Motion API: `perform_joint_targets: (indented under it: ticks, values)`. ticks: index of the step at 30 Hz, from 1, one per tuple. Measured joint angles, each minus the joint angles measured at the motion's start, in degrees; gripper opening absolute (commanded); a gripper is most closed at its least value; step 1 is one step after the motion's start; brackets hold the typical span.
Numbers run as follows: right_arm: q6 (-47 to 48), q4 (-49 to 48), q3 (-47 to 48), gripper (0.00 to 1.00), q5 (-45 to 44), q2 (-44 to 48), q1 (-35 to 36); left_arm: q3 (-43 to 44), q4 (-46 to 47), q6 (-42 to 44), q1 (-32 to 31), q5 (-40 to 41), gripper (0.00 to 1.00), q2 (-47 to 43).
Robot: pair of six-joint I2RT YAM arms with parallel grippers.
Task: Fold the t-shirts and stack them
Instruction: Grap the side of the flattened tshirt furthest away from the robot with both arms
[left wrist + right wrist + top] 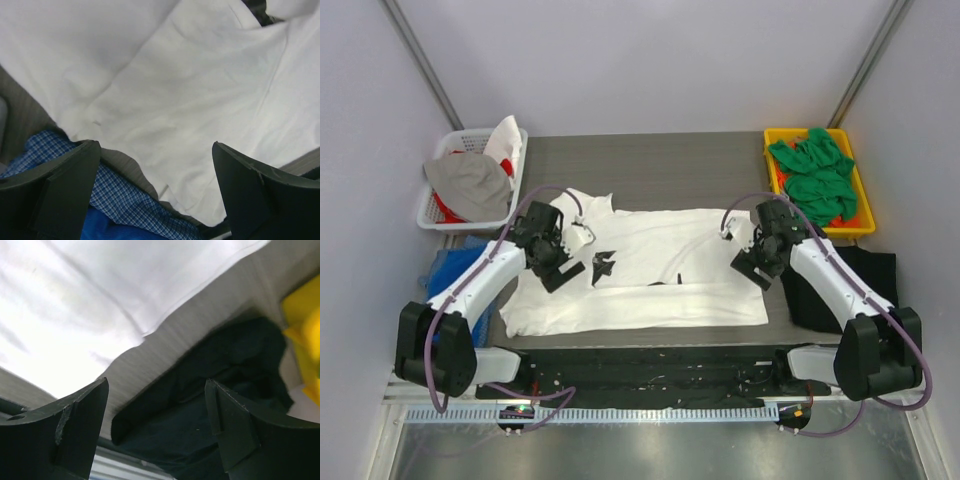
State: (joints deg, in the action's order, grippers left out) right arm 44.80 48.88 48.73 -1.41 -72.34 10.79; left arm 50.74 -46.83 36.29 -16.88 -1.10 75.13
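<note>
Spread flat on the grey table (660,170), under a left gripper (155,155) gaping wide above its left sleeve and a right gripper (156,390) equally wide just over its right edge: the white t-shirt (650,270), touched by neither. Past the right fingers (240,430), a black t-shirt (200,410) by the table's right edge; farther back, green t-shirts (815,175) heaped in a yellow bin (790,134). Just right of the left gripper — the small black print (603,264); cropped at the left wrist view's bottom edge, a blue checked cloth (125,200).
</note>
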Motion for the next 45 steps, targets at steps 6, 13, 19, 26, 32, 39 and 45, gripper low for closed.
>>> perform_joint_targets:
  ticks: [6,13,19,26,32,39,45]
  values:
    - [-5.16,-9.2,5.46,0.84,-4.35,-2.93,0.04,7.39,7.78,-2.19,0.2,2.64,1.0,5.79]
    - [-14.64,-20.26,16.13,0.81,-7.21,-19.17,-0.02,30.14,11.15,-5.86,2.54,1.29,1.0,27.65]
    - [-19.17,-23.91,22.64,0.79,-8.15,-27.41,-0.02,48.54,9.46,-7.43,3.26,-2.19,1.0,41.51]
    - [-20.52,-25.07,23.06,0.77,-9.25,-28.94,-0.02,60.41,6.8,-9.4,3.26,-8.02,1.0,48.52]
    - [-21.24,-25.55,23.06,0.75,-9.73,-30.49,-0.02,64.54,5.75,-11.8,2.99,-12.63,1.0,51.89]
    - [-21.9,-25.94,22.93,0.74,-9.81,-30.82,-0.02,67.65,5.44,-14.73,1.05,-13.94,1.0,58.77]
    - [-22.25,-26.32,21.29,0.74,-9.77,-30.82,-0.02,70.27,5.38,-15.47,-1.55,-13.81,1.0,61.53]
